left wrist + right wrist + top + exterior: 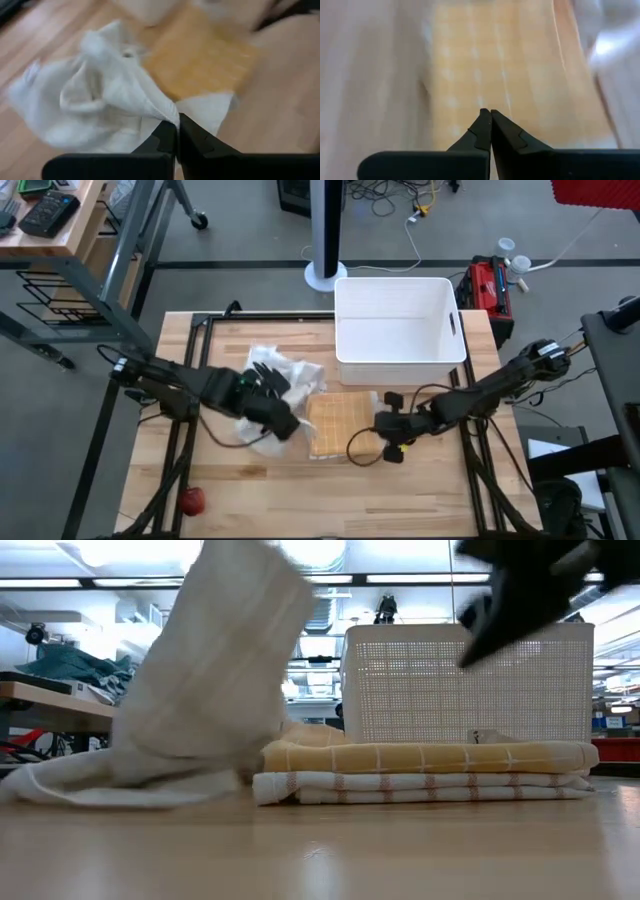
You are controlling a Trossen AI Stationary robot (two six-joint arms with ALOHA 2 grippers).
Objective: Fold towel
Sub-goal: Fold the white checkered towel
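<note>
Here, white bin (400, 320) — inside bare, left pincer (176, 131) pinching white towel (107, 100)

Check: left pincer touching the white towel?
Touching. Left wrist view shows the left pincer shut on a fold of the white towel.

Cloth on pale wood, beside perforated plastic

The table (440, 480) is light wood with a smooth, faintly shiny top; beside the white basket (400, 320), matt plastic with a fine mesh of holes, lie a soft, crumpled white towel (100, 95) of woven cloth and a folded yellow towel (430, 755) with a woven check, stacked on a folded white, striped one (420, 787)
</note>
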